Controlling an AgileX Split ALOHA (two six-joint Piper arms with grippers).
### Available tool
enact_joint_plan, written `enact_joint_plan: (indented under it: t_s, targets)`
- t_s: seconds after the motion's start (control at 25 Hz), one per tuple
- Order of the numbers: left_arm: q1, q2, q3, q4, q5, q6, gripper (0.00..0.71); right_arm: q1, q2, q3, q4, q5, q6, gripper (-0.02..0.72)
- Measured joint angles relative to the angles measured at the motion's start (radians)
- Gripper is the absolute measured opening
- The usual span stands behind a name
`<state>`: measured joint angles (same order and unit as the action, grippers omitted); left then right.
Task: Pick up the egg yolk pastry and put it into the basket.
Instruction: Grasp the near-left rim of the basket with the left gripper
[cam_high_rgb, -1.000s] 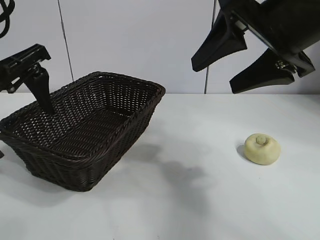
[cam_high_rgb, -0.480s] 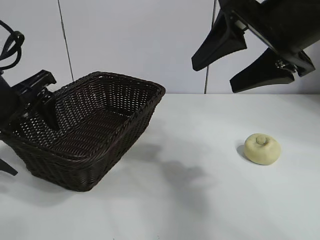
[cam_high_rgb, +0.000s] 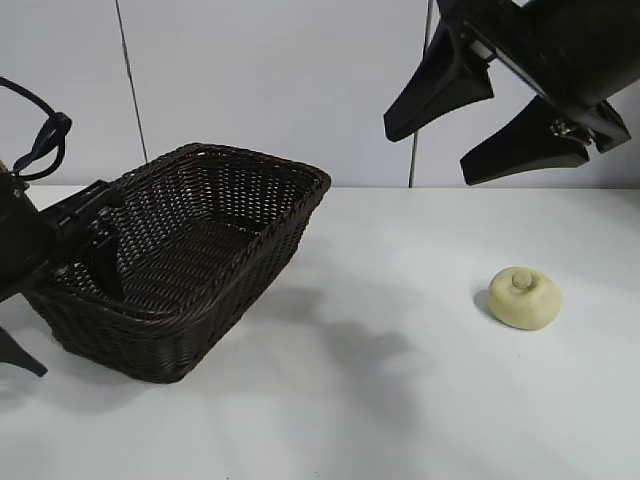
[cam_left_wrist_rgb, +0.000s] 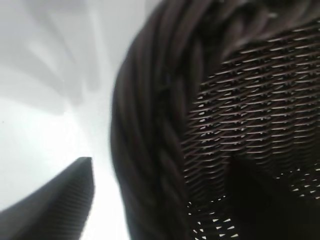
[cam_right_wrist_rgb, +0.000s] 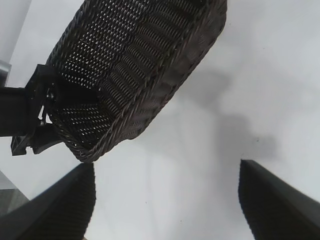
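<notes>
A plain white bench (cam_high_rgb: 400, 400) is seen against a pale panelled wall (cam_high_rgb: 260, 80) marked by thin dark vertical seams. Soft shadows of the arms are cast across the middle of the bench. The basket (cam_high_rgb: 215, 225) is set toward the left edge of the bench, its braided rim flaring outward, and nothing is seen inside it but its own woven floor. The left claw (cam_high_rgb: 60, 300) is placed astride the basket's left end wall: one finger is seen inside against the weave and the other outside on the bench side, so that the rim is straddled; whether the wall is truly clamped cannot be told. The right claw (cam_high_rgb: 480, 115) is held high above the bench toward the far right corner, its two dark fingers spread wide apart with nothing between them. The egg yolk pastry (cam_high_rgb: 524, 296) is left on the bare bench near the right edge, well apart from the basket, upright with its small knob on top.
</notes>
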<state>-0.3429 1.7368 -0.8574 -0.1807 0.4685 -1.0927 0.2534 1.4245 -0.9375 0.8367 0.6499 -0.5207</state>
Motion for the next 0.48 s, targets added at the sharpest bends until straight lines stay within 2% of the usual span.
enact_joint_plan:
  t_s: [0.16,0.24,0.48]
  targets:
    - [0.0,0.0,0.0,-0.013,-0.002,-0.018,0.175,0.0,0.0,0.0,0.0,0.0,0.0,0.567]
    - [0.0,0.0,0.0,-0.024,-0.01,-0.045,0.101,0.0,0.0,0.0,0.0,0.003,0.0,0.567]
    - [0.0,0.0,0.0,-0.023,-0.012,-0.054,0.1,0.0,0.0,0.0,-0.003,0.006,0.0,0.567]
